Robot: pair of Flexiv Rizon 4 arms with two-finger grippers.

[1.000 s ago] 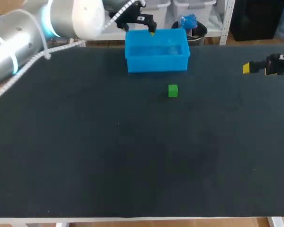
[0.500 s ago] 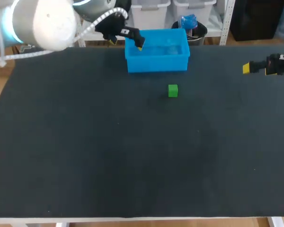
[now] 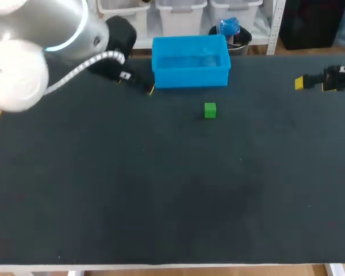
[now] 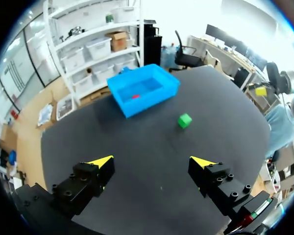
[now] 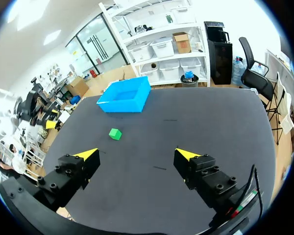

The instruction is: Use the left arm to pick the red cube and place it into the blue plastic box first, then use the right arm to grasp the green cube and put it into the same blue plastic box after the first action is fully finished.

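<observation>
Red cube (image 4: 135, 96) lies on the floor of the blue plastic box (image 3: 190, 76), which sits at the middle of the table's (image 3: 161, 190) far edge; only the left wrist view shows the cube. The left gripper (image 4: 154, 162) has its fingers spread wide with nothing between them. A second ago it was over the box. Half a second ago it was at the box's left rim, and now it has drawn back over bare table, just off the box's front left corner. That suggests the first placement is done and the left arm is clearing out. The green cube (image 3: 210, 110) has not shifted and rests on the table just in front of the box. The right gripper (image 5: 137, 154) has not moved either and waits near the table's right edge, wide open and empty, so its turn at the green cube looks next.
</observation>
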